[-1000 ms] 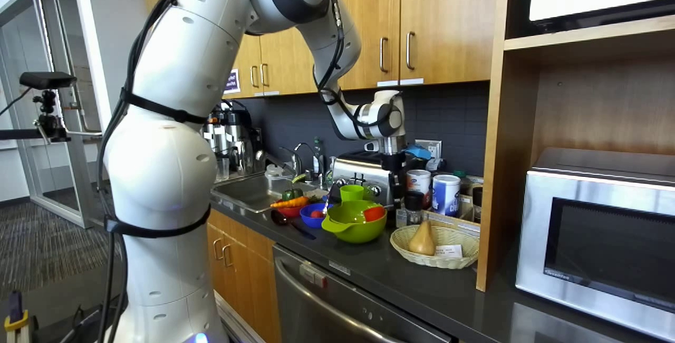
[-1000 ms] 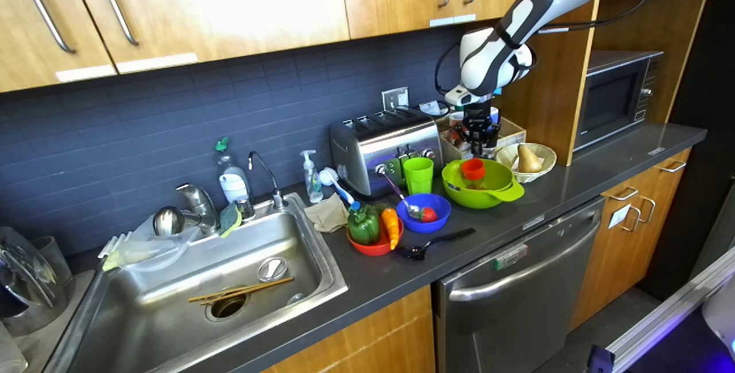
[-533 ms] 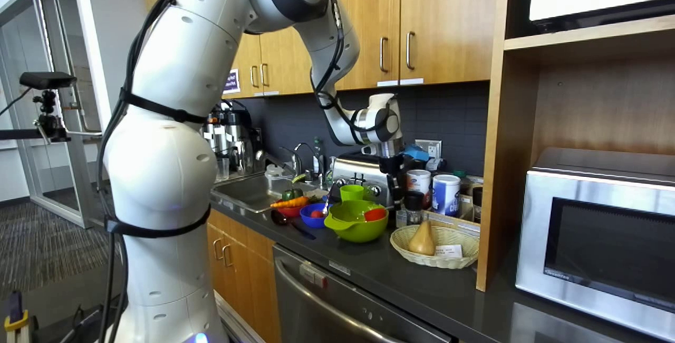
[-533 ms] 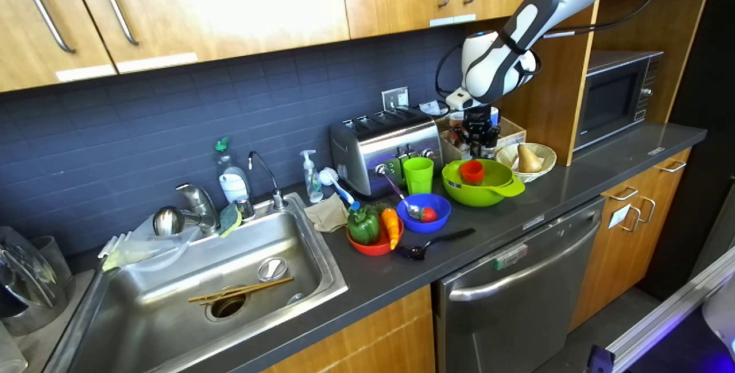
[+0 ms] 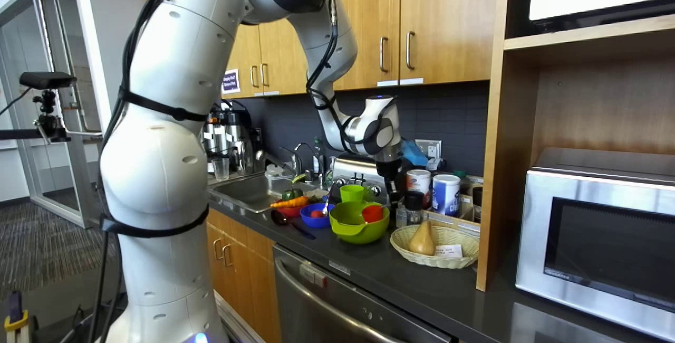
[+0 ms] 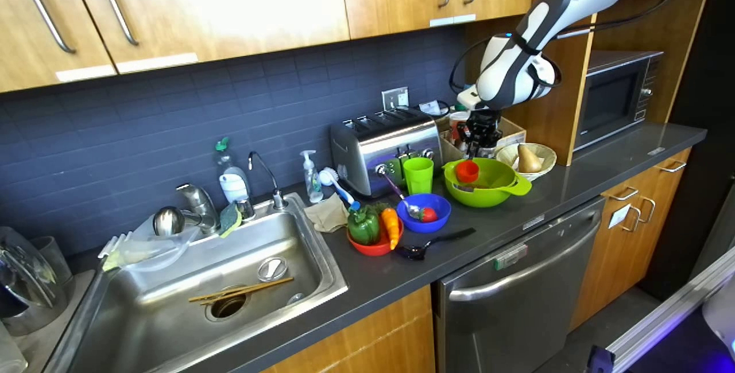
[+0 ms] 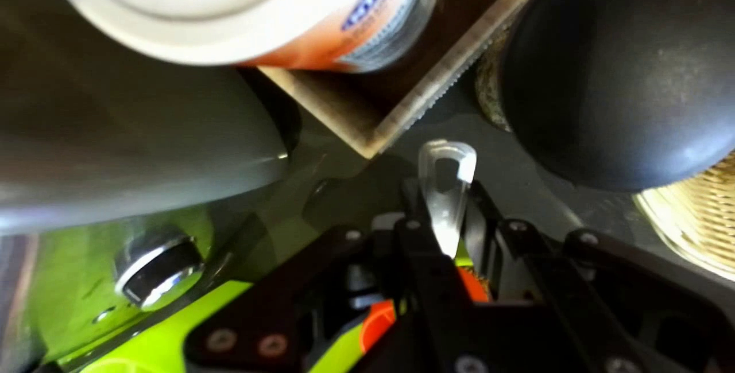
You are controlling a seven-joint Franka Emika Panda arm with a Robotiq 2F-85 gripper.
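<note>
My gripper (image 5: 392, 195) points down behind the green bowl (image 5: 358, 233), between the toaster and a black-capped shaker (image 5: 413, 201). In the wrist view its fingers (image 7: 445, 195) are closed about a clear handle (image 7: 451, 206). The handle appears to belong to a red cup (image 5: 372, 213). The red cup sits tilted within the green bowl, and it also shows in an exterior view (image 6: 467, 171) and, partly hidden by the fingers, in the wrist view (image 7: 379, 322). Something brownish lies in the bowl (image 6: 488, 198) but is too small to identify.
The steel toaster (image 6: 399, 143) stands close beside the gripper. A wooden box (image 7: 402, 112) with cans is behind it. A wicker basket (image 6: 548, 165) with a pear-shaped squash stands beside the bowl. A green cup (image 6: 418, 177), blue bowl (image 6: 445, 219), red bowl (image 6: 367, 250) and black ladle (image 6: 414, 251) stand nearby.
The wrist has tilted slightly. The red cup has shifted a little left in both exterior views, while the green bowl has slid slightly right in both.
</note>
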